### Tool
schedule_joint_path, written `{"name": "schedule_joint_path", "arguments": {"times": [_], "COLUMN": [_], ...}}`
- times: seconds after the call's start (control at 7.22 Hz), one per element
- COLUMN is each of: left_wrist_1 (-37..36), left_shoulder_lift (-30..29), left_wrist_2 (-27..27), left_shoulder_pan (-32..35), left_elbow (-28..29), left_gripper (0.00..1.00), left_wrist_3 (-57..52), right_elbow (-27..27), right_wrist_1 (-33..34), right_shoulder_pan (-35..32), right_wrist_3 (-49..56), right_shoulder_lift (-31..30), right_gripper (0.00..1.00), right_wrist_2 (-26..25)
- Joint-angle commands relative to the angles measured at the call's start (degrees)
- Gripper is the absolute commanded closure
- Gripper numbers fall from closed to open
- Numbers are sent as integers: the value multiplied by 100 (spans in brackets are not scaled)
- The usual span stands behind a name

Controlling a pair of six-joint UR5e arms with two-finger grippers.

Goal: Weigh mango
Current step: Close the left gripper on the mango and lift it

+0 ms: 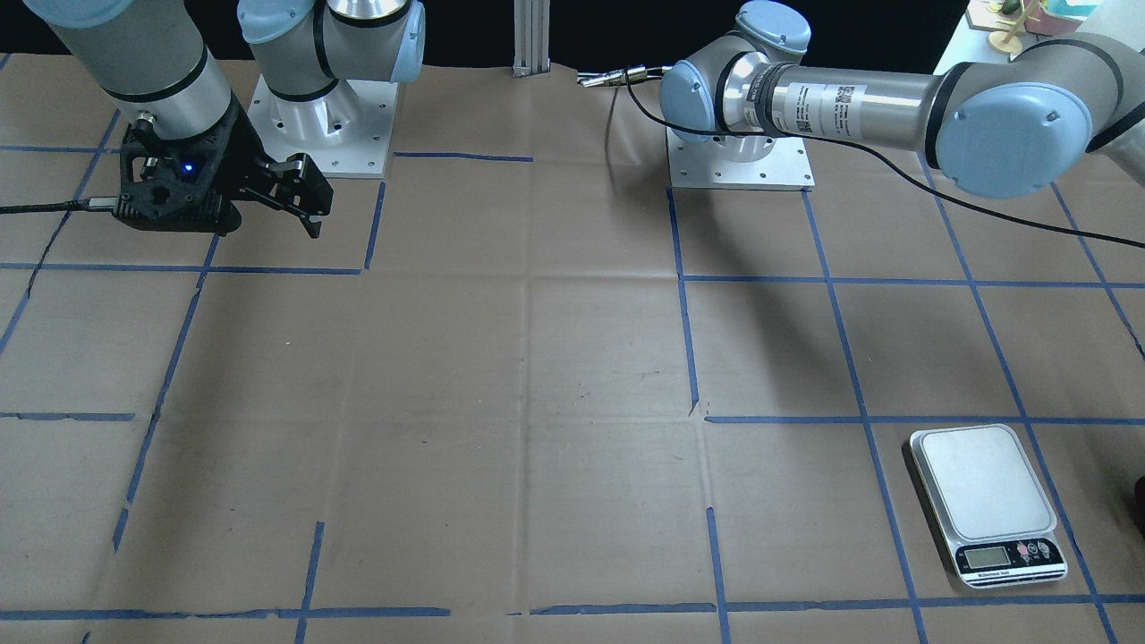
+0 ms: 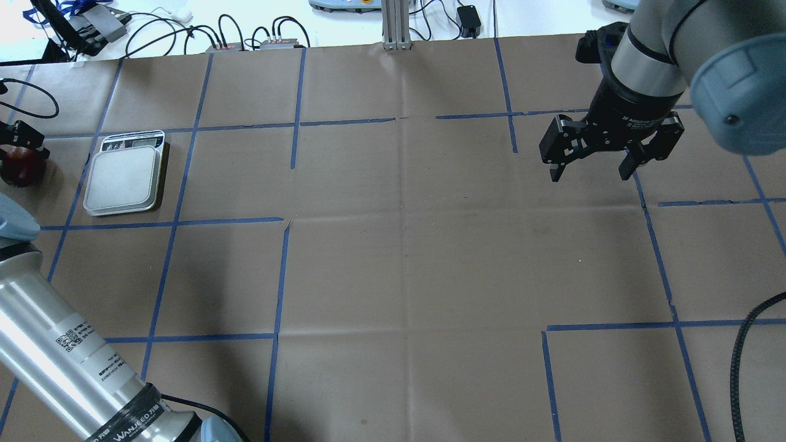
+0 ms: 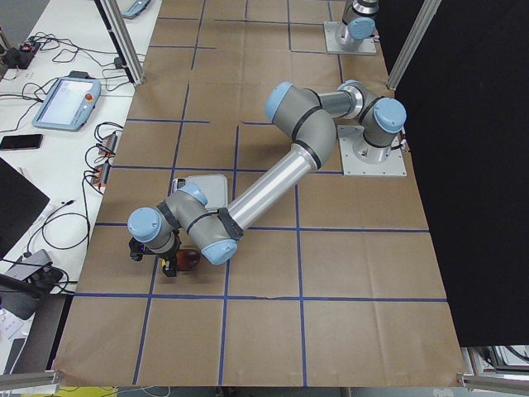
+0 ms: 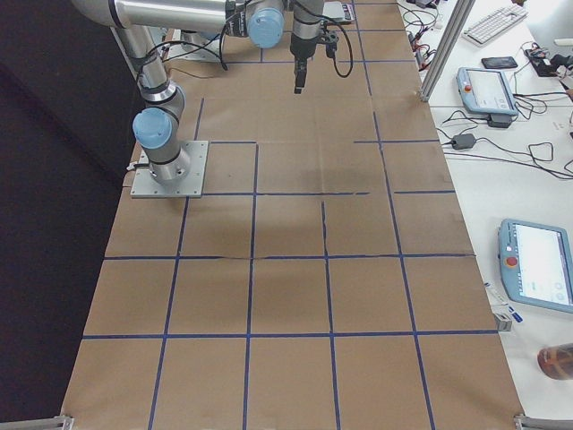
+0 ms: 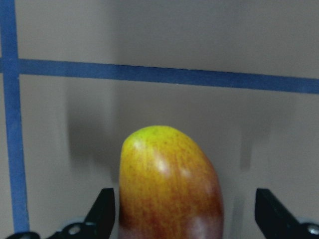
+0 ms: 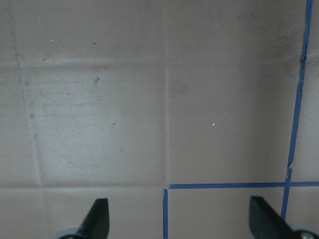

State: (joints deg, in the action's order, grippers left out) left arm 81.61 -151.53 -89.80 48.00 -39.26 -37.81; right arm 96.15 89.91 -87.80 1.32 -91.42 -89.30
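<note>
The mango [image 5: 169, 184], dark red fading to yellow-green at its tip, lies between the fingers of my left gripper [image 5: 184, 214]. The jaws are open: the left finger [image 5: 103, 211] is right beside the fruit and the right finger [image 5: 271, 214] stands clear of it. In the overhead view the mango [image 2: 21, 172] is at the table's far left edge, left of the silver scale [image 2: 126, 179], with the left gripper [image 2: 18, 144] over it. The scale's platform is bare. My right gripper [image 2: 589, 172] hangs open and empty above the table's right side.
The table is covered in brown paper [image 2: 405, 258] with a blue tape grid. Cables and control boxes [image 2: 239, 43] lie along the far edge. My left arm's long link [image 3: 273, 186] stretches over the area near the scale.
</note>
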Motion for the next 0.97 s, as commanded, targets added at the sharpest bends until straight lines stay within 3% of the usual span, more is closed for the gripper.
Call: {"name": "schedule_joint_path", "arguments": {"times": [0.0, 0.28, 0.42, 0.83], "left_wrist_1": [30, 48, 126, 1258], "left_shoulder_lift": [0, 61, 193, 1281], "left_wrist_2": [-37, -64, -81, -29], "left_shoulder_pan": [-1, -1, -1, 322], "left_elbow": [32, 50, 85, -282], "left_gripper": [48, 59, 59, 61], "left_wrist_3": [2, 2, 2, 561], "right_elbow": [0, 0, 0, 0], "right_wrist_1": [0, 0, 0, 0], "right_shoulder_pan": [0, 0, 0, 0], "right_wrist_3": [0, 0, 0, 0], "right_shoulder_lift": [2, -7, -7, 2], "right_gripper": [0, 0, 0, 0], "right_wrist_2": [0, 0, 0, 0]}}
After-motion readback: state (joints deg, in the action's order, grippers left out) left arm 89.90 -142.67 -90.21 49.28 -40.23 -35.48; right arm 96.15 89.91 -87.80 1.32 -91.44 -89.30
